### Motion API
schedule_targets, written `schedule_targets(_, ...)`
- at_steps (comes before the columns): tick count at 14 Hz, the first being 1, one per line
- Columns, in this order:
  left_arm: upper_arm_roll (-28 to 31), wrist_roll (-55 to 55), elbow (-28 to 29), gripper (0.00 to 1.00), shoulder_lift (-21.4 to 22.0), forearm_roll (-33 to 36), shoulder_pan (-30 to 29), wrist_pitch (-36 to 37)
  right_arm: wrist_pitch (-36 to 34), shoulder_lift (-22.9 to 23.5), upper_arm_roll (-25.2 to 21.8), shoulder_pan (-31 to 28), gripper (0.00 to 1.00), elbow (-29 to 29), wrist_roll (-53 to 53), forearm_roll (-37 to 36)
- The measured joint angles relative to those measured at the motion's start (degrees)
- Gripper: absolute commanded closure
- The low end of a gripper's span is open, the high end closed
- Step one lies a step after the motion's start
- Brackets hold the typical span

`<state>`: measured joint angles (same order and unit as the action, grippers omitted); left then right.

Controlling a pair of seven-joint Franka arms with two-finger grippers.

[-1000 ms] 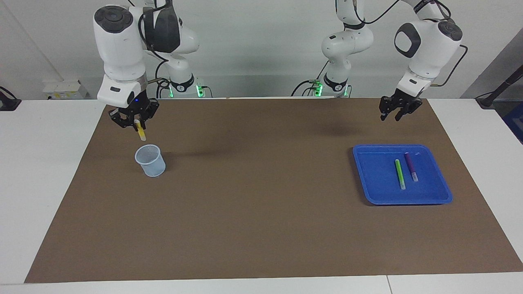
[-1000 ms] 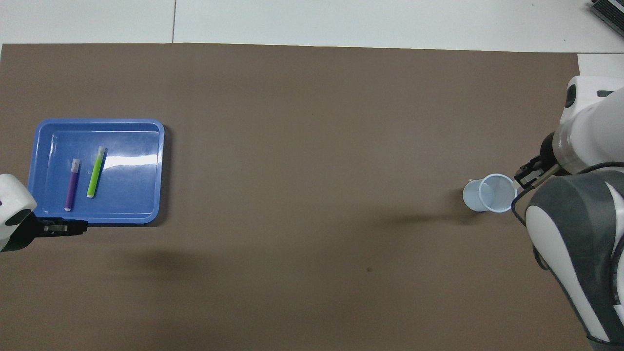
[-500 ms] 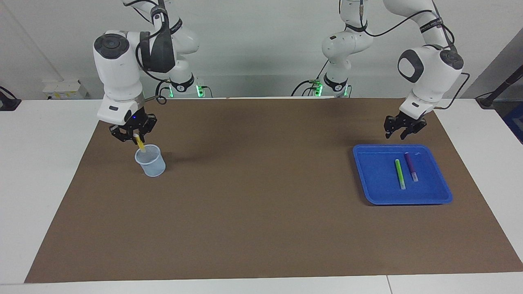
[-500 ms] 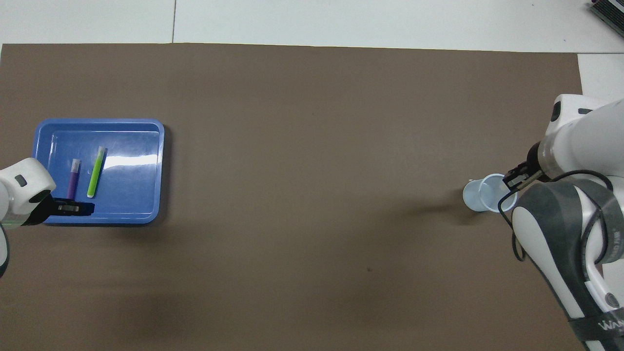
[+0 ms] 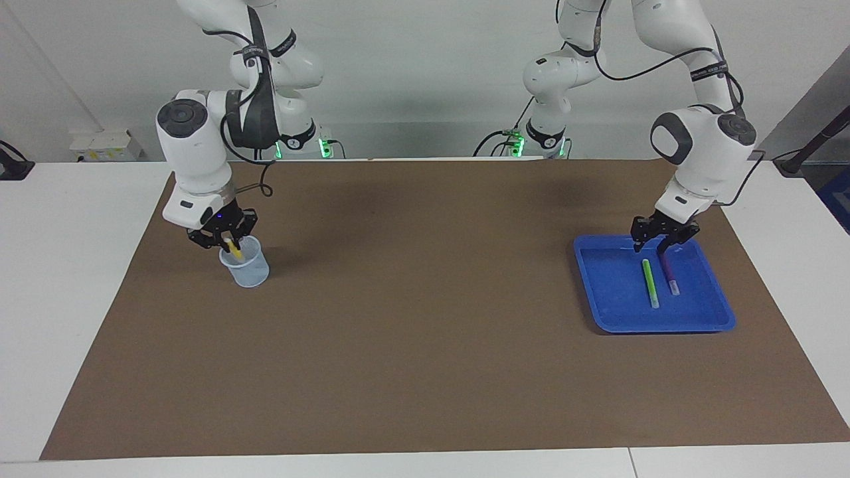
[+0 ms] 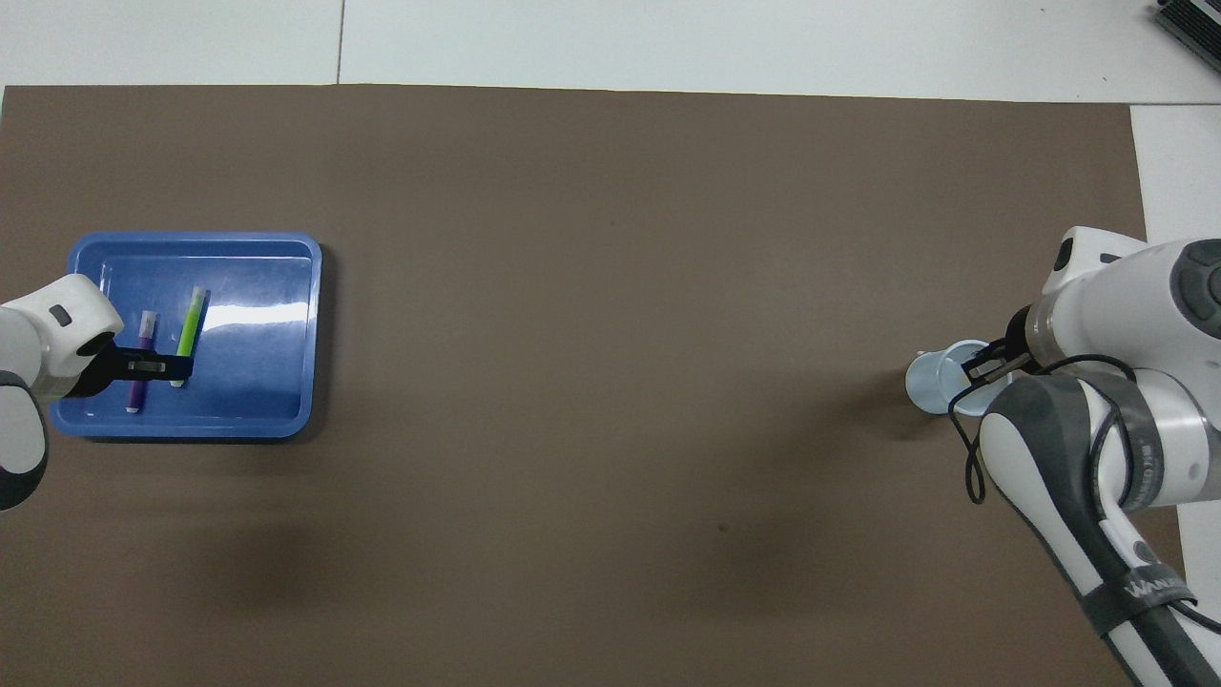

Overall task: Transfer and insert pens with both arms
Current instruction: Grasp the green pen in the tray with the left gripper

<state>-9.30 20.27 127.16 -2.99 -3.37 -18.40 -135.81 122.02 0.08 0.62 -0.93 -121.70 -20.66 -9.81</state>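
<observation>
Counting three slim pens: my right gripper [image 5: 230, 245] clamps yellow pen [image 5: 234, 248] over translucent cup [image 5: 247, 267]; green pen [image 5: 650, 283], purple pen [image 5: 668, 272] in glossy blue tray [image 5: 614, 312], six o'clock of half-open left gripper [image 5: 651, 248].

The bench [image 5: 80, 279] was white, with a plain brown mat [image 5: 425, 332] spread over most of it. The tray [image 5: 614, 312] was bright blue and glossy, catching a white glare patch in the overhead view. In it lay a bright green pen [image 5: 650, 283] and a purple pen [image 5: 669, 277], each with a pale whitish end. The cup [image 5: 247, 269] was pale, translucent blue, and a yellow pen [image 5: 234, 248] showed at its rim. Both arms were white with grey panels and black cables; the right gripper [image 5: 226, 240] and left gripper [image 5: 654, 243] were black, and green lights glowed at both bases
</observation>
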Motion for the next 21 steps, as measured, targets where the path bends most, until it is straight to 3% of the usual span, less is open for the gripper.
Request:
schedule_targets(7, 0.01, 0.0, -3.95, 0.4, -8.21, 0.0, -0.12, -5.5, 0.45, 0.1, 0.01, -0.24, 1.0, -1.51, 2.01, 0.87)
schedule_targets(8, 0.01, 0.0, -4.3, 0.4, -8.77, 0.0, -0.13, -5.91, 0.46, 0.1, 0.01, -0.24, 0.96, -1.51, 2.02, 0.87)
schedule_targets(9, 0.01, 0.0, -4.51, 0.4, -9.14, 0.0, -0.13, -6.16, 0.46, 0.1, 0.01, -0.24, 0.79, -1.51, 2.03, 0.87)
schedule_targets(10, 0.01, 0.0, -4.61, 0.4, -9.44, 0.0, -0.13, -6.36, 0.46, 0.09, 0.01, -0.24, 0.74, -1.51, 2.03, 0.88)
schedule_targets(13, 0.0, 0.0, -4.62, 0.4, -10.66, 0.0, -0.13, -8.14, 0.46, 0.09, 0.01, -0.25, 0.62, -1.51, 2.04, 0.9)
schedule_targets(15, 0.0, 0.0, -4.63, 0.41, -11.43, 0.0, -0.13, -8.8, 0.46, 0.09, 0.01, -0.25, 0.62, -1.51, 2.04, 0.9)
schedule_targets(16, 0.0, 0.0, -4.64, 0.46, -11.56, 0.0, -0.13, -8.97, 0.46, 0.09, 0.01, -0.27, 0.62, -1.51, 2.04, 0.9)
schedule_targets(17, 0.0, 0.0, -4.64, 0.58, -11.59, 0.0, -0.13, -9.23, 0.46, 0.09, 0.01, -0.28, 0.62, -1.49, 2.04, 0.9)
schedule_targets(19, -0.01, 0.0, -4.65, 0.97, -11.59, 0.0, -0.13, -9.59, 0.09, -0.03, 0.01, -0.28, 0.62, -1.2, 2.04, 1.06)
schedule_targets(21, -0.1, 0.01, -4.65, 1.0, -11.59, 0.03, -0.12, -9.65, -2.14, -0.4, 0.01, -0.28, 0.62, 0.31, 2.04, 3.11)
